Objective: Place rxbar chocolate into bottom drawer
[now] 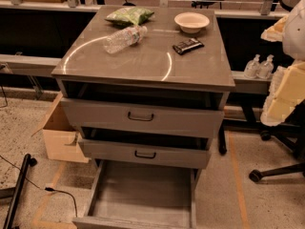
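The rxbar chocolate (188,46), a small flat dark bar, lies on the grey cabinet top (143,61) at the back right, just in front of a white bowl. The bottom drawer (143,194) is pulled out wide, and its plain grey floor holds nothing. My gripper (284,92) shows as pale white and yellowish parts at the right edge of the view. It is right of the cabinet, above top height, and well apart from the bar. It holds nothing that I can see.
On the top are also a white bowl (191,21), a green snack bag (129,15) and a plastic water bottle (125,38) on its side. The two upper drawers (141,116) stand slightly out. A cardboard box (59,137) is left, and chair legs (276,171) right.
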Available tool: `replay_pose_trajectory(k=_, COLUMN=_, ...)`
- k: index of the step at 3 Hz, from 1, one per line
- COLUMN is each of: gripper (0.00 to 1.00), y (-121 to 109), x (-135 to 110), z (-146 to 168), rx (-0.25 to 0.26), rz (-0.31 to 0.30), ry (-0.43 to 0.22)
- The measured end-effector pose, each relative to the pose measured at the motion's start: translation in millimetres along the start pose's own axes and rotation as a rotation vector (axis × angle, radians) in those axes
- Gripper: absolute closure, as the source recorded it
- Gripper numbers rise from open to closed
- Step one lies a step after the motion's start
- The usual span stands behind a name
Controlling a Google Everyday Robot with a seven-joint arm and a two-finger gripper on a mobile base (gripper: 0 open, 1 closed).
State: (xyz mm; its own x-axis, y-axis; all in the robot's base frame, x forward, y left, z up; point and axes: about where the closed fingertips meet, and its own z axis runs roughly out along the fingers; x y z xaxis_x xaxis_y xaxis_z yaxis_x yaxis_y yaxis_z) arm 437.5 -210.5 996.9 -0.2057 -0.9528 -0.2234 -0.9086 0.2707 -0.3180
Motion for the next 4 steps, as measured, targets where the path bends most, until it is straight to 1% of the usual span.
replay_pose_trajectory(k=1, gripper=0.00, y=0, x=0, z=0, rx=0.000, rz=0.000, ry=-0.001)
replay_pose_trajectory(k=2, gripper=0.00, y=-1, x=0, z=-1, rx=0.009, rz=0.018, ry=-0.028)
replay_pose_trajectory(k=3, gripper=0.00, y=-20, x=12, z=14, rx=0.034, rz=0.151, ry=-0.123)
replay_pose_trajectory(k=4, gripper=0.00, y=-45, x=17, z=32, rx=0.077, rz=0.271, ry=-0.268)
